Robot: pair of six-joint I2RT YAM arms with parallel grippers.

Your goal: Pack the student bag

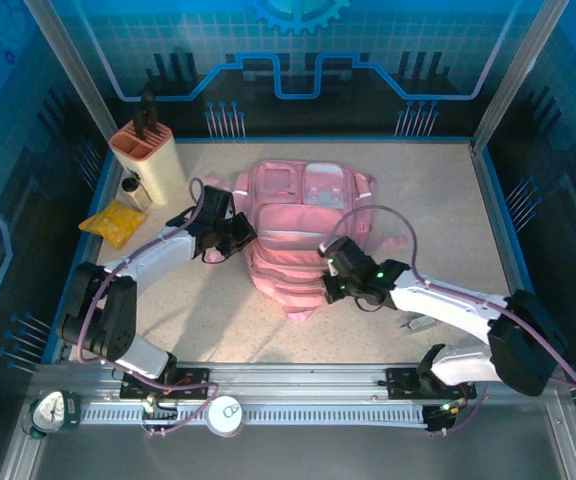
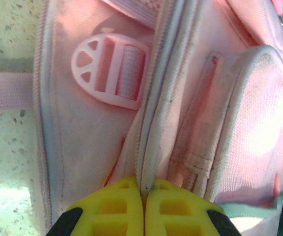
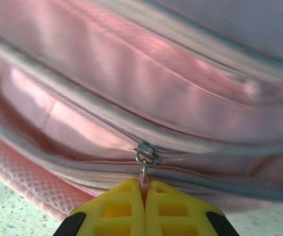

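Barely begun, I judge: the right tool (image 3: pixel 144 194) pinches the pull (image 3: pixel 144 172) at its tips, and the left tool (image 2: pixel 144 196) clamps the bag (image 1: pixel 298 240) by a seam (image 2: pixel 149 147). The zip looks partly open, and the packet (image 1: pixel 113 222) to the left tool's left is unpacked.

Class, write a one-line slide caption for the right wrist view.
Right end effector pinches the zip pull of the pink student bag.

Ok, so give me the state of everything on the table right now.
student bag, lying flat, front pockets up.
left end effector, shut on the zip seam.
right end effector, shut on the zip pull.
yellow packet, lying flat, untouched.
holder, upright.
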